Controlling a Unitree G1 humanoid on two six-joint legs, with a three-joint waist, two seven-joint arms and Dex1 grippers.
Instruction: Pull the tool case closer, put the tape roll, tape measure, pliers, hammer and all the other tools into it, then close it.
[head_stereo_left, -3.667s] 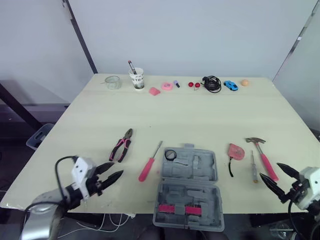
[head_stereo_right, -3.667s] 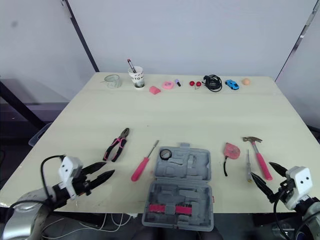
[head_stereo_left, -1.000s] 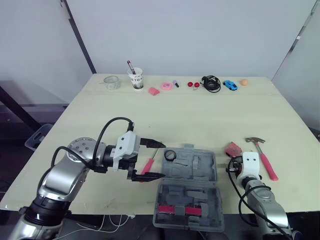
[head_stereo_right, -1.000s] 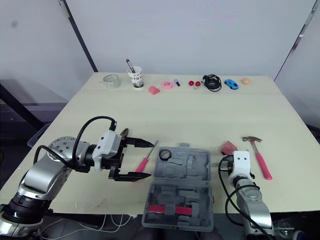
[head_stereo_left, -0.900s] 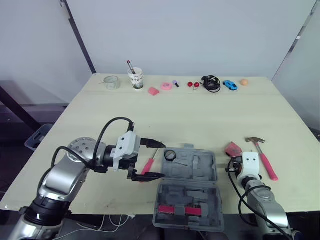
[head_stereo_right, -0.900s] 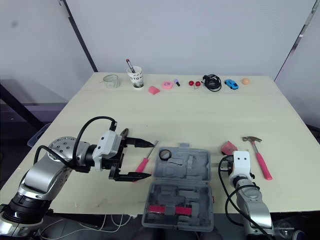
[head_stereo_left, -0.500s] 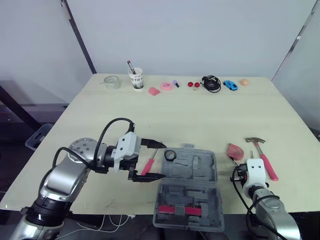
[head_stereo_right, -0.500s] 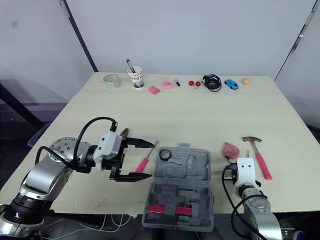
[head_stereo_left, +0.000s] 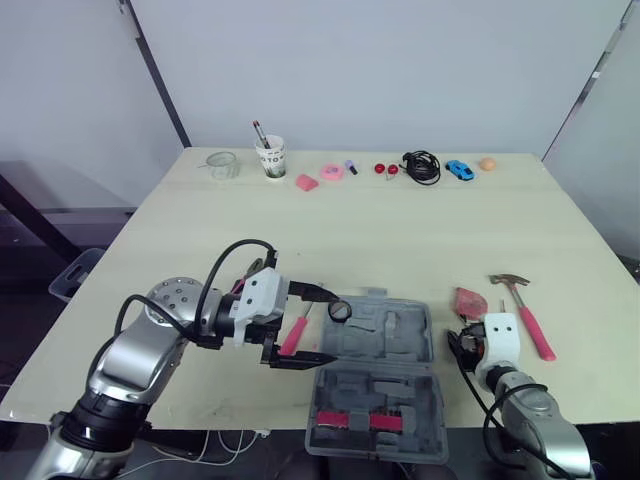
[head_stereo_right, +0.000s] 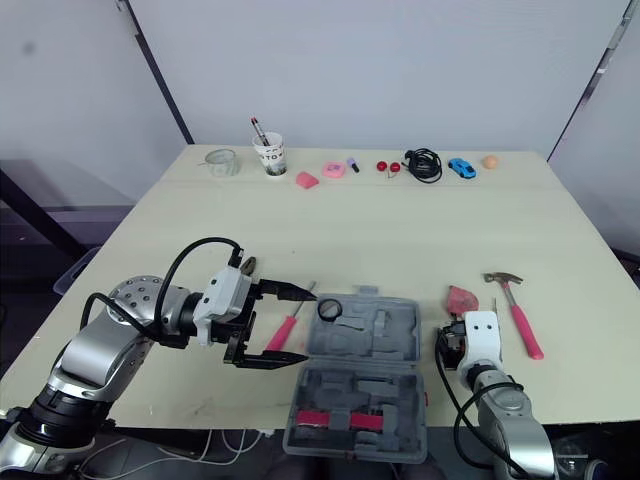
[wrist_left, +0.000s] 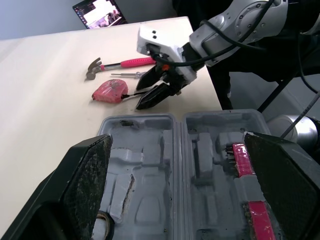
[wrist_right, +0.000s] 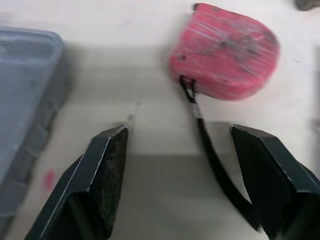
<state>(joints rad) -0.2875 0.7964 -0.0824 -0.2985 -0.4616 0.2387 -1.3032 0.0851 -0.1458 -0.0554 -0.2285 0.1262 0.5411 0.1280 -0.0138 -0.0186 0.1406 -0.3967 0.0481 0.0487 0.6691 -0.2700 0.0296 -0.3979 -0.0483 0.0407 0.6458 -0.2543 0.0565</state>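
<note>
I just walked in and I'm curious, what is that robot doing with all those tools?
The robot is packing tools into the grey tool case, which lies open at the table's near edge. Its left gripper, open, is at the case's left side by the pink screwdriver. Its right gripper, also open, points at the red tape measure beside the case. Neither holds anything yet.
</note>
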